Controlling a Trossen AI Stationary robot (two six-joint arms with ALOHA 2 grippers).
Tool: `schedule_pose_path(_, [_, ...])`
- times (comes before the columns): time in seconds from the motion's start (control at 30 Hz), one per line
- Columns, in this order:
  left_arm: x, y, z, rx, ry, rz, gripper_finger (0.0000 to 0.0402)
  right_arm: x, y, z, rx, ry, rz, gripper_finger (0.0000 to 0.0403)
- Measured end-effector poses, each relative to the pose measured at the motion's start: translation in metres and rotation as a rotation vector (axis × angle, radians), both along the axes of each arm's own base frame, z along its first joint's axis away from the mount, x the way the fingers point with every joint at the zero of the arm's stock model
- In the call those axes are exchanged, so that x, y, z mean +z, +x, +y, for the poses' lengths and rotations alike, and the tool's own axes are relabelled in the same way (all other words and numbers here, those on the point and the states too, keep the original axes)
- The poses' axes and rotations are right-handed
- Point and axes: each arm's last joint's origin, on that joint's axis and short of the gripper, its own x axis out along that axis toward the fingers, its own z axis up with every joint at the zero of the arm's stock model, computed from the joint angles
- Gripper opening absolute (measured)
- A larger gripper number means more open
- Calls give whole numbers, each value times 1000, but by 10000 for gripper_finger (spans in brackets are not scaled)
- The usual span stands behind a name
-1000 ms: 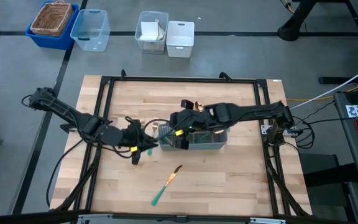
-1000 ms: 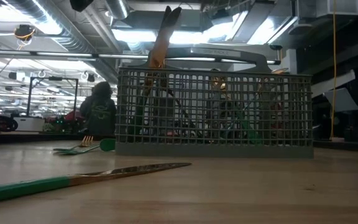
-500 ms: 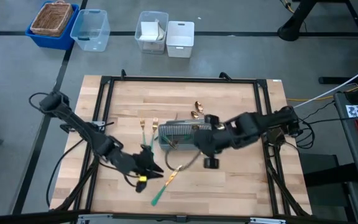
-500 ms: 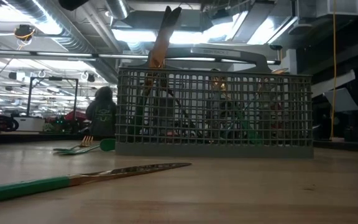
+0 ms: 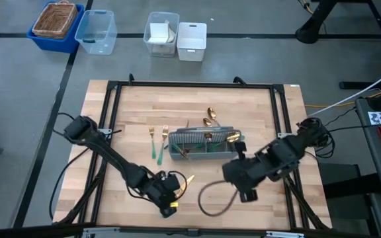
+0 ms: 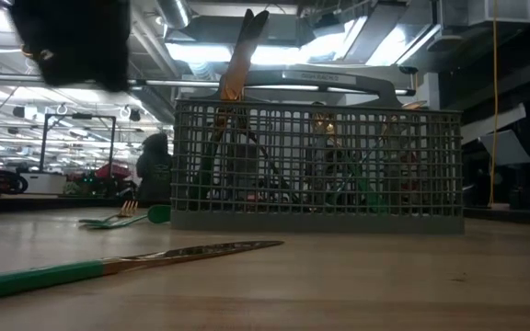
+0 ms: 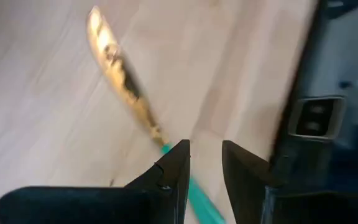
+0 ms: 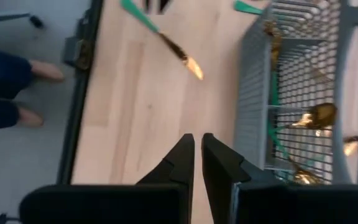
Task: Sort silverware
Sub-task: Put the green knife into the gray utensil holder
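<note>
- Left end effector [image 7: 202,163] hangs over the knife [image 7: 120,81] on the counter [image 5: 243,109], fingers a bit apart
- Right end effector [image 8: 197,155], fingers nearly together, holds nothing beside the caddy [image 8: 303,81]

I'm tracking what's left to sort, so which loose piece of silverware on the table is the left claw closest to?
The knife with the teal handle, lying alone at the table's front. The left claw is right over it; the two forks lie beside the caddy, farther off.
</note>
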Motion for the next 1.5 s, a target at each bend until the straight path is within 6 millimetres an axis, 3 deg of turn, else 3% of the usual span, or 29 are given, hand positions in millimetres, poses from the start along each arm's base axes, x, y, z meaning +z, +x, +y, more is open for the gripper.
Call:
schedule_pose_path(0.27, [-24,11,-7,130,-111,121,85,9,-29,23,135,21,-19,33])
schedule_pose_path(0.5, [-29,12,-1,171,-110,161,85,14,-42,32,177,25,-34,33])
schedule_pose_path(1.07, [-29,18,4,114,-76,131,86,14,-42,31,177,31,-30,33])
schedule_pose_path(1.33, [-59,21,-6,48,-140,237,87,14,-42,31,176,31,-30,33])
schedule_pose_path(1.5, [-64,23,-5,39,-136,238,87,14,-42,31,176,32,-30,33])
